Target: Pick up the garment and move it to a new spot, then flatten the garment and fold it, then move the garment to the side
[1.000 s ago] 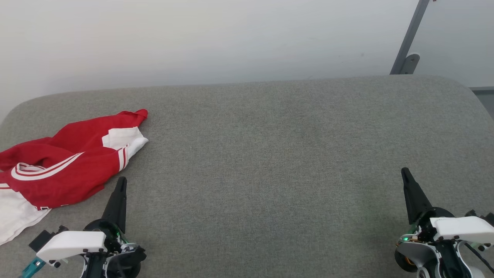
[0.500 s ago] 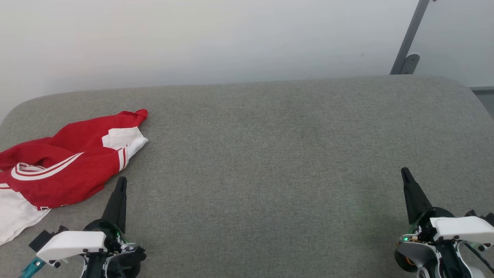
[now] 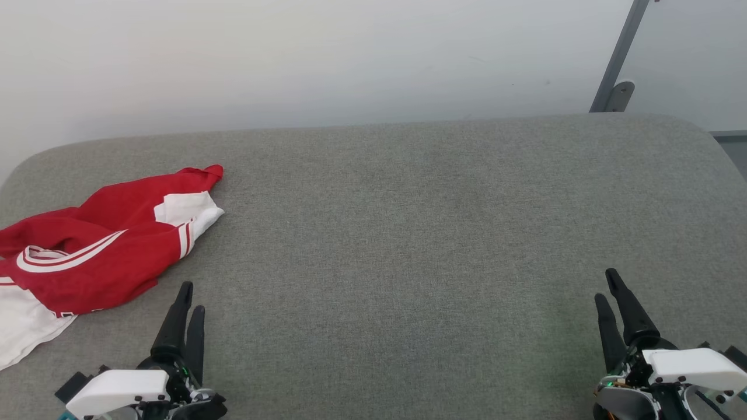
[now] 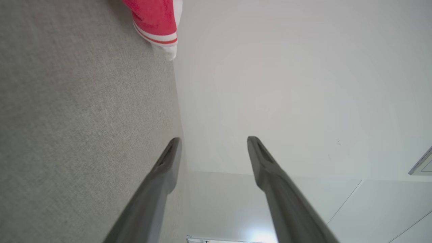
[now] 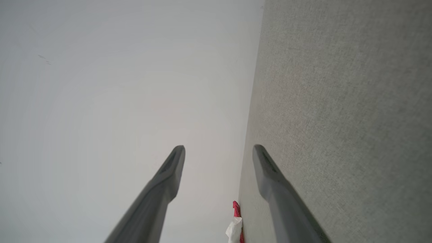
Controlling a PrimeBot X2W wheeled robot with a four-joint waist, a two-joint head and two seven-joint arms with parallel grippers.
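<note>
Garment (image 3: 99,251): red short-sleeved shirt, lying crumpled at the far left of the grey fabric-covered surface (image 3: 408,233), partly running off the left edge of the head view; one white sleeve end with striped trim points toward the middle of the surface, and a further white portion lies at the lower left. Not flattened, not folded, nothing gripping it. Left gripper (image 3: 193,296): low at the near left, over the grey surface, just beside the garment's near edge but apart from it; jaws parted with a clear gap between the two dark fingers (image 4: 168,162) in the left wrist view, nothing held between them. Right gripper (image 3: 605,284): low at the near right, well apart from the garment, over bare grey surface; jaws likewise parted, fingers (image 5: 270,168) separated and holding nothing (the right wrist view catches a small strip of red and white cloth far off along the surface edge). Pale wall (image 3: 292,58) behind the surface; a grey metal post (image 3: 618,58) stands at the far right corner
</note>
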